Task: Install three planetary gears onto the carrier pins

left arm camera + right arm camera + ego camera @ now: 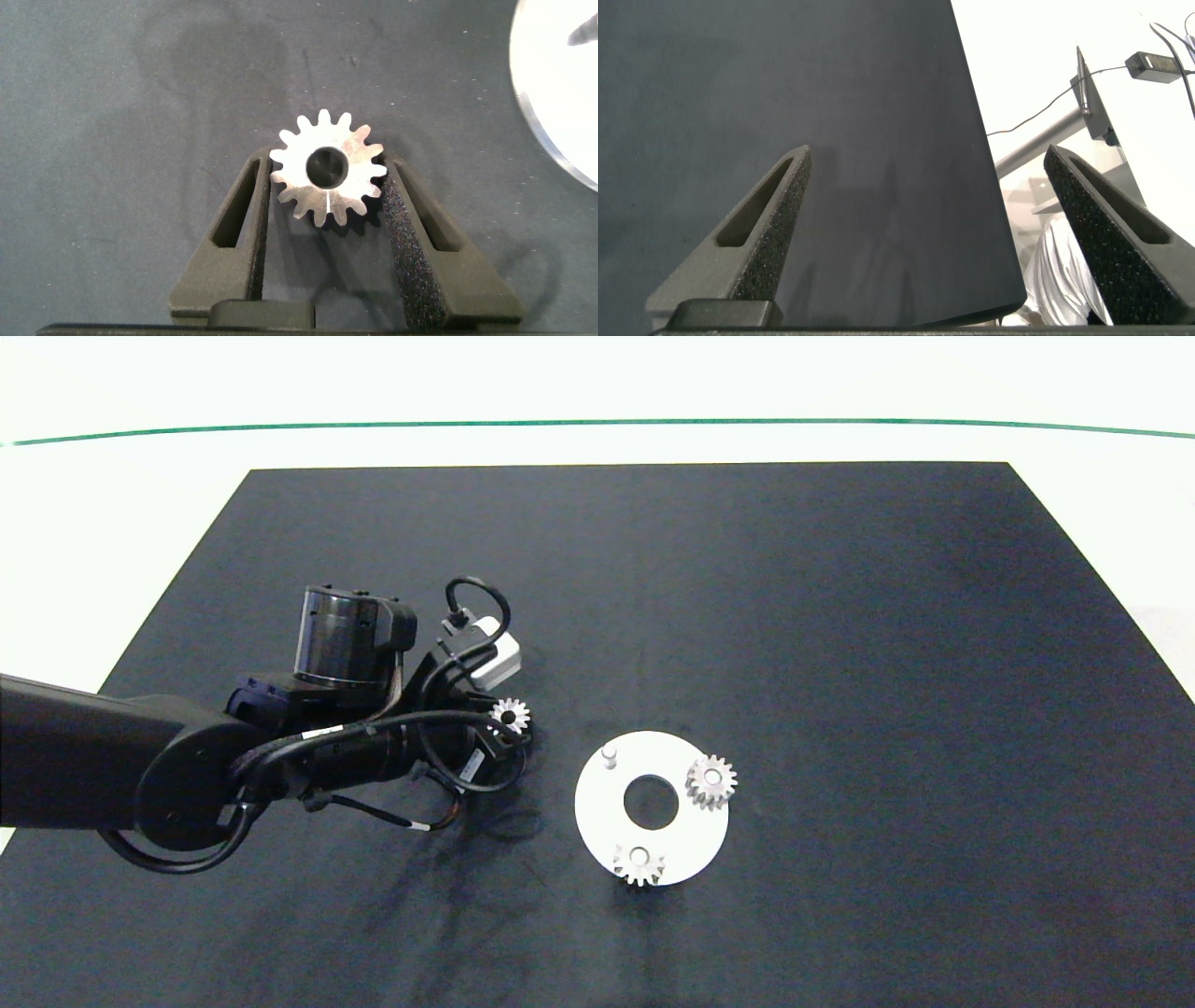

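My left gripper (327, 175) is shut on a silvery planetary gear (327, 168), which lies flat between the two fingers just above the mat. From above, that gear (510, 715) hangs left of the white disc (602, 807), clear of its rim. Two more gears (711, 781) (639, 864) sit on carrier pins at the disc's right and near sides. One bare pin (610, 755) stands at the disc's far left. The disc's edge (561, 84) shows in the left wrist view. My right gripper (929, 154) is open and holds nothing, out of the head view.
A black mat (840, 616) covers a white table, with a green line (597, 424) across the far side. The right wrist view shows the mat's edge (990, 215), with a metal stand (1092, 98) and cables beyond it.
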Available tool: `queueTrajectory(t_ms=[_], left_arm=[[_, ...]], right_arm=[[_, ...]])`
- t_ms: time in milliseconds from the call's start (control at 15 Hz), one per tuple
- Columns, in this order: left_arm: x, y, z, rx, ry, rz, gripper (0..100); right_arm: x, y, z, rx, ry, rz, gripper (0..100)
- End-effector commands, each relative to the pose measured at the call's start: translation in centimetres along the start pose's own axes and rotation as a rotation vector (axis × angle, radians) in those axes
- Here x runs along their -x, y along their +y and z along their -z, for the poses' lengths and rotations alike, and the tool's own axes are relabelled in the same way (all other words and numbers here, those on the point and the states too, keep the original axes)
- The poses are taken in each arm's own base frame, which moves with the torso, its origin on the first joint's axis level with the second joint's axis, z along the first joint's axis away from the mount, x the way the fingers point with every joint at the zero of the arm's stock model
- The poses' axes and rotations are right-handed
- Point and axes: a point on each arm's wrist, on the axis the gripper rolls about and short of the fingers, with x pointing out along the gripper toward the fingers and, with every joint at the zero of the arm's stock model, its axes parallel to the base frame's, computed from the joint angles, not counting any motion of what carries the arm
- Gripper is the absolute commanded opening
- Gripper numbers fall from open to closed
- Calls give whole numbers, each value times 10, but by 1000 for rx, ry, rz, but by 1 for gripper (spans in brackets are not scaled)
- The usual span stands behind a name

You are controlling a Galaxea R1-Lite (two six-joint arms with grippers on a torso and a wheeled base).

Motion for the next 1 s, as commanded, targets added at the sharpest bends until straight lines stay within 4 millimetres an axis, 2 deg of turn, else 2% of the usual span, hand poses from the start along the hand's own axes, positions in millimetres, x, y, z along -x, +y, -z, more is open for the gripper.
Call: queueTrajectory(t_ms=[67, 267, 533, 800, 1000], left_arm=[[12, -3, -5, -9, -27, -2, 16], [24, -8, -15, -19, -62, 3, 16], [39, -29, -31, -30, -91, 57, 16], [40, -55, -44, -64, -110, 94, 16], [34, -68, -45, -71, -89, 96, 16]], right_arm=[[0, 0, 0, 2, 1, 2, 100], [1, -1, 0, 4, -5, 3, 100], [2, -1, -1, 2, -9, 4, 100], [2, -1, -1, 1, -11, 5, 100], [2, -1, -1, 1, -11, 5, 100]])
